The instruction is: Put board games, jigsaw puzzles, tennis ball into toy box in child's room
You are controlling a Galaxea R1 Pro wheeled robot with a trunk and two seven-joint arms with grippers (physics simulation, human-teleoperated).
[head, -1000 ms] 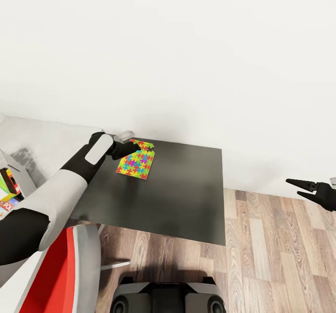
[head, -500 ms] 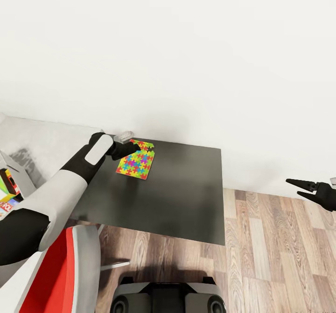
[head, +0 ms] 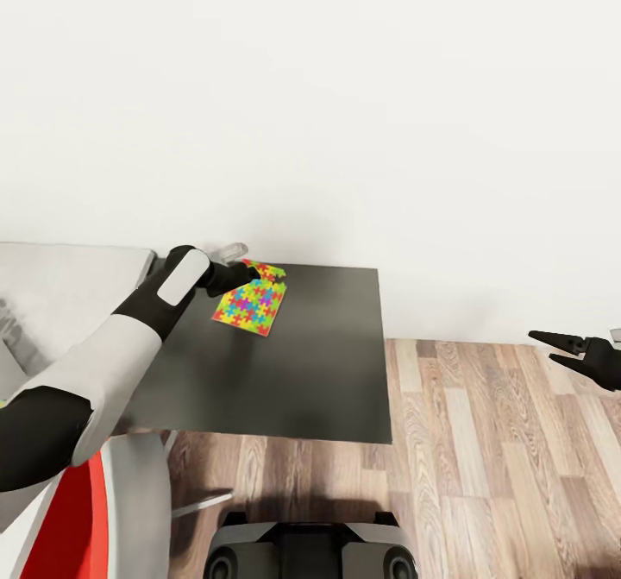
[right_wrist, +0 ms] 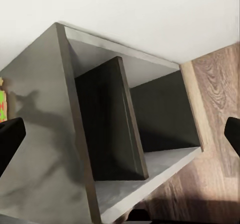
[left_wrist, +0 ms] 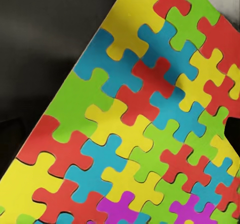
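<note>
One jigsaw puzzle point(head: 249, 304), one dark table point(head: 328, 363); left gripper point(head: 252, 272) at the puzzle, grip unclear; right gripper point(head: 556, 348) spread, empty

Multicoloured jigsaw puzzle point(head: 250, 301) at dark table point(head: 302, 363), middle of far side; left gripper at it, grip unclear.

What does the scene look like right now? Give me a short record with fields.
surface: dark table against a white wall
puzzle: one multicoloured jigsaw puzzle at the far middle of the table
left claw: at the puzzle's far edge; grip cannot be told
right claw: open, hanging over the wood floor, apart from the table
chair: red and grey chair at near left
</note>
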